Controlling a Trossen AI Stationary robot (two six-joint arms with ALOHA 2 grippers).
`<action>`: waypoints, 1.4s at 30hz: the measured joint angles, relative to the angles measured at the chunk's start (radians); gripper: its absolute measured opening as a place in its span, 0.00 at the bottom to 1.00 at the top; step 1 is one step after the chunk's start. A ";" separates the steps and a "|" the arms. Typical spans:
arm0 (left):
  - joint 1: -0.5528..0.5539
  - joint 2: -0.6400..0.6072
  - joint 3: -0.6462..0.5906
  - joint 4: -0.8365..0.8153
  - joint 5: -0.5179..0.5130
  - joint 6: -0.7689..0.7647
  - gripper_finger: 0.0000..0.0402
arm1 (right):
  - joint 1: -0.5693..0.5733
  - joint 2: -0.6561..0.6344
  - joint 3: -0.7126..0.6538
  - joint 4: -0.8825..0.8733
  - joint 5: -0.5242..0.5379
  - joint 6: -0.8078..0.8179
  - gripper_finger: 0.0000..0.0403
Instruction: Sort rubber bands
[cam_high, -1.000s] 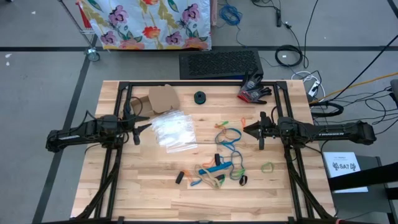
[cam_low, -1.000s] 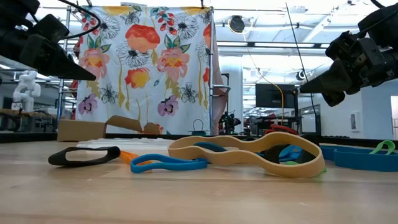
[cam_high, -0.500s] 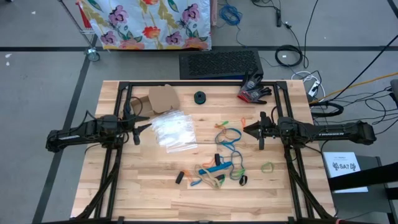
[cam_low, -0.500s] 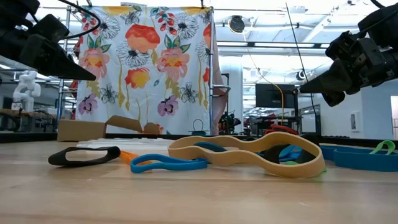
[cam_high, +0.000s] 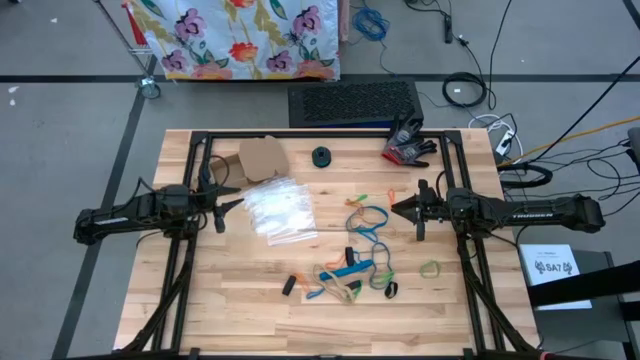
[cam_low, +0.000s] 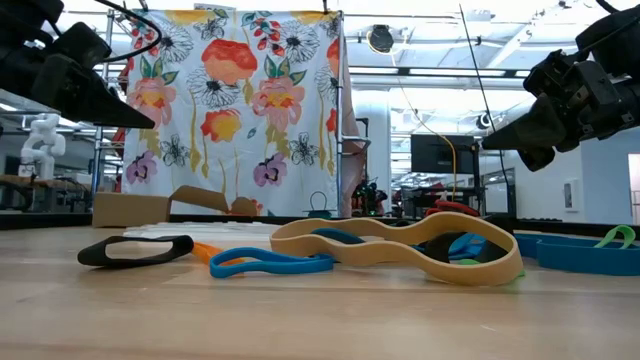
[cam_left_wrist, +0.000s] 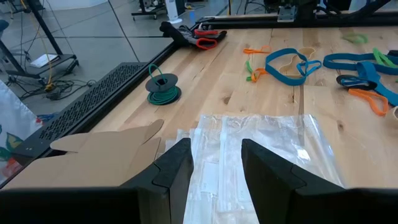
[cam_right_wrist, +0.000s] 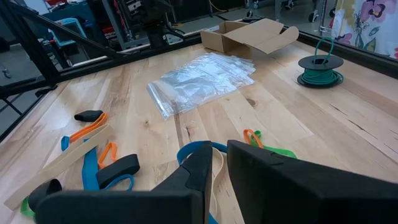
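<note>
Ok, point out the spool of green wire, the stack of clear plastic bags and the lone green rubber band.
Spool of green wire (cam_high: 321, 156): high view, its dark hub.
Stack of clear plastic bags (cam_high: 275, 209): high view, middle of the stack.
Lone green rubber band (cam_high: 430, 268): high view, on the loop.

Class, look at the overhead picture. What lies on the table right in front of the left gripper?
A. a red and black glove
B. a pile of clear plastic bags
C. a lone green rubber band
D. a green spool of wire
B: the left gripper points at the clear plastic bags, which also show past its fingers in its wrist view.
</note>
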 joint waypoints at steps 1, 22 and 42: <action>0.000 0.000 0.000 0.008 0.013 -0.041 0.36 | 0.000 0.000 0.000 0.000 0.000 0.000 0.11; 0.000 0.004 0.000 0.217 -0.007 -0.336 0.36 | 0.000 0.000 0.000 0.000 0.000 0.000 0.11; 0.000 0.007 0.000 0.371 0.050 -0.366 0.36 | 0.000 0.000 0.000 0.000 0.000 0.000 0.11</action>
